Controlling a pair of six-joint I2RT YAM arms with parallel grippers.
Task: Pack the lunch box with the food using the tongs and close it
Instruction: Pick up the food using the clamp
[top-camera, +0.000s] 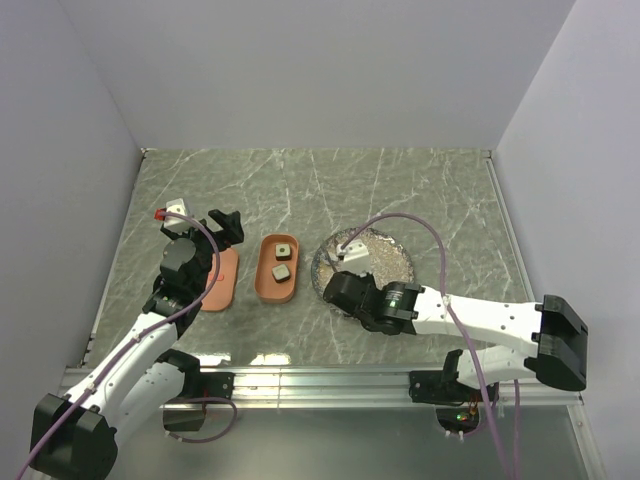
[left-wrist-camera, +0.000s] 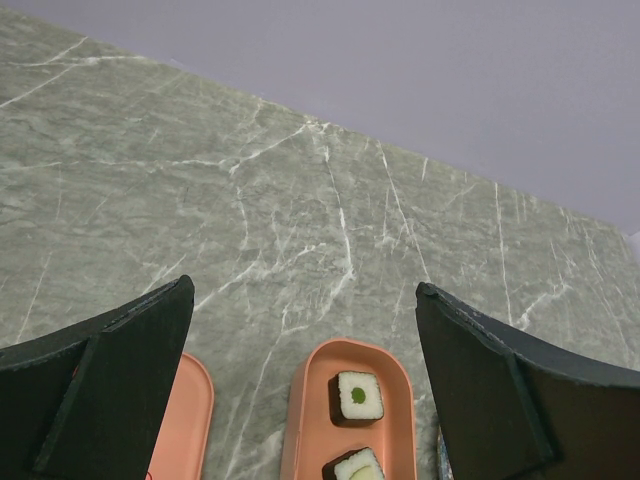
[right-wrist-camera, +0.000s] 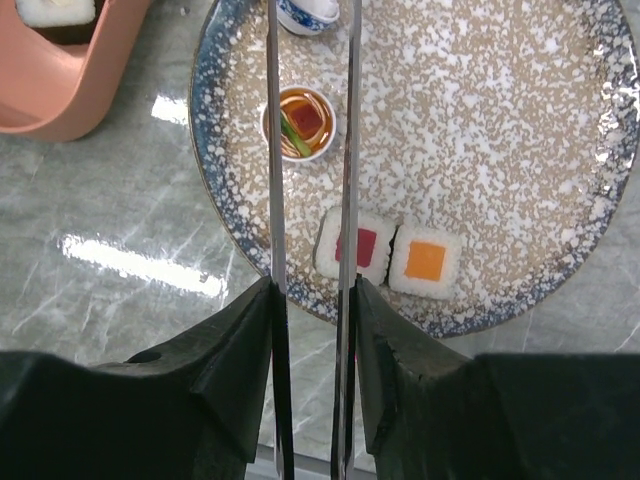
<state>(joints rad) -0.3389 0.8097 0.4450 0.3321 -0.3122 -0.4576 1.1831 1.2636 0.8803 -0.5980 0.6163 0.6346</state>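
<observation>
While the lunch box (top-camera: 278, 268) lies open on the worktop (top-camera: 420, 190), two pieces of the food (left-wrist-camera: 357, 396) sit inside it, one behind the other. The farther one has a green centre. The lid (top-camera: 222, 280) lies flat just to the left of the lunch box, beside it and not on it.

To the right of the lunch box, near it but apart, is the round speckled plate (right-wrist-camera: 520, 120) with a blue rim. Two square pieces rest on it and touch each other. The one with a red centre (right-wrist-camera: 355, 245) is on the side nearer to the lunch box, and the one with an orange centre (right-wrist-camera: 425, 262) is farther from it. A small round piece with a red middle (right-wrist-camera: 300, 122) lies closer to the lunch box than these two.

The right fingers (right-wrist-camera: 230, 350) pinch the tongs (right-wrist-camera: 272, 150) from both sides. Its two thin arms reach out over the plate, a little apart, and the round piece shows between them. I cannot tell if they touch it.

The left fingers (left-wrist-camera: 110, 390) are spread wide and hold nothing. They hang to the left of the lunch box, by the far end of the lid.
</observation>
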